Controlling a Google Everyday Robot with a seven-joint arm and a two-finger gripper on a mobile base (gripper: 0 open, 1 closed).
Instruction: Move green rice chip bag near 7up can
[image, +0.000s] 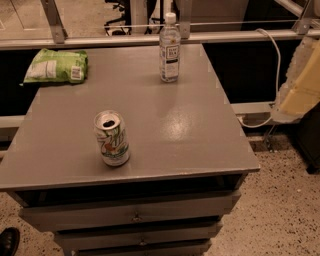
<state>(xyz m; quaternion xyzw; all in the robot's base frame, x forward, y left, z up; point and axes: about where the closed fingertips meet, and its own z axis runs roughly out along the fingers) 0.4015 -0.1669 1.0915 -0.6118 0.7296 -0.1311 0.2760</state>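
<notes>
Bag (56, 66) lies flat at the far left corner of the surface (190, 130), label panel up, its left end seemingly past the edge. Can (112, 138) stands upright near the front, left of centre, tab opening visible; well apart from the bag. Bottle (169, 48) upright at the far edge, right of the bag, clear of both. Gripper (300, 85): I take the pale blurred shape at the right border to be it, off to the side of the surface, well away from the bag and touching nothing. Whether it is released or clenched, cannot tell. Drawers (135, 215) below the surface, shut. Judgement: the task is at the start; the bag is untouched at its corner and the approach has not begun. The step in hand is the reach toward the bag. The next move calls for crossing the full width of the surface, passing the bottle on the near side or above it without clipping it, then descending onto the bag's middle. The bag is crinkly and low; a pinch from above on a raised fold looks the likeliest hold. Carry path then runs forward to a bare spot just beside the can, low enough not to tip it.
</notes>
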